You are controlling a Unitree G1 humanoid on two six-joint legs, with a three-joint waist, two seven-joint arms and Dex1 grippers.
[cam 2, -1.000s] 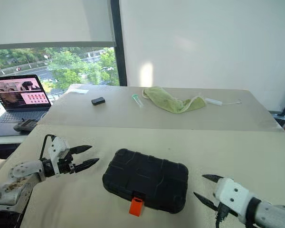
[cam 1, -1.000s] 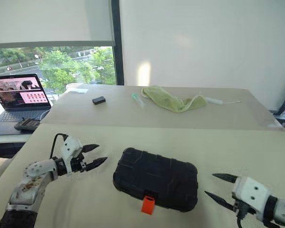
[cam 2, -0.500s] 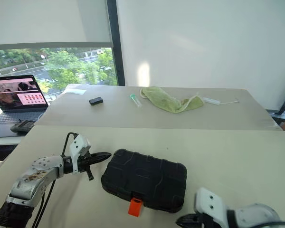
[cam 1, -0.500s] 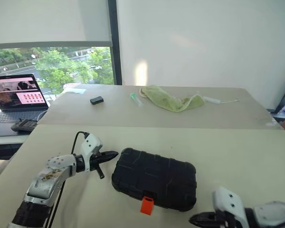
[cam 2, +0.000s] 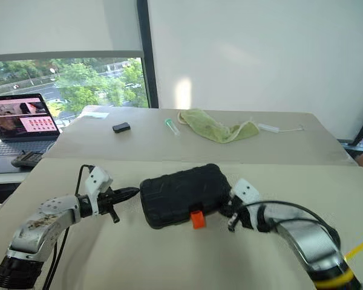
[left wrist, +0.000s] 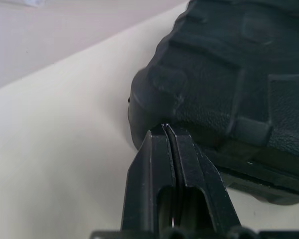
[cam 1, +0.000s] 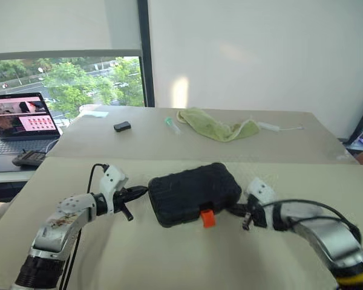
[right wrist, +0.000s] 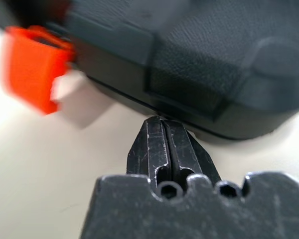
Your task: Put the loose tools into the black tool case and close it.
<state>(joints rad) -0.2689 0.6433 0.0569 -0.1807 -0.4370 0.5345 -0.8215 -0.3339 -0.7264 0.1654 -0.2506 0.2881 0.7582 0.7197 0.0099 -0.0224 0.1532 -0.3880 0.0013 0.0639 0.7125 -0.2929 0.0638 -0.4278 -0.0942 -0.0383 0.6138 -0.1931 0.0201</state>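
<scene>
The black tool case [cam 1: 193, 192] lies closed on the near table, its orange latch [cam 1: 207, 218] facing me. My left gripper [cam 1: 144, 190] is shut, and its tips press against the case's left end [left wrist: 199, 74]. My right gripper [cam 1: 235, 210] is also shut, with its tips at the case's lower right edge, beside the latch [right wrist: 32, 67]. Neither gripper holds anything. The loose tools are out of view.
On the far table lie a small black block [cam 1: 122, 126], a clear tube [cam 1: 171, 125], a green cloth [cam 1: 215, 128] and a white cable [cam 1: 278, 127]. An open laptop [cam 1: 18, 119] and a dark handset [cam 1: 27, 158] sit at the left by the window.
Both grippers closed. My left one moved right to the case's end. My right one swung forward to its lower right edge. The case slid away from me and turned.
</scene>
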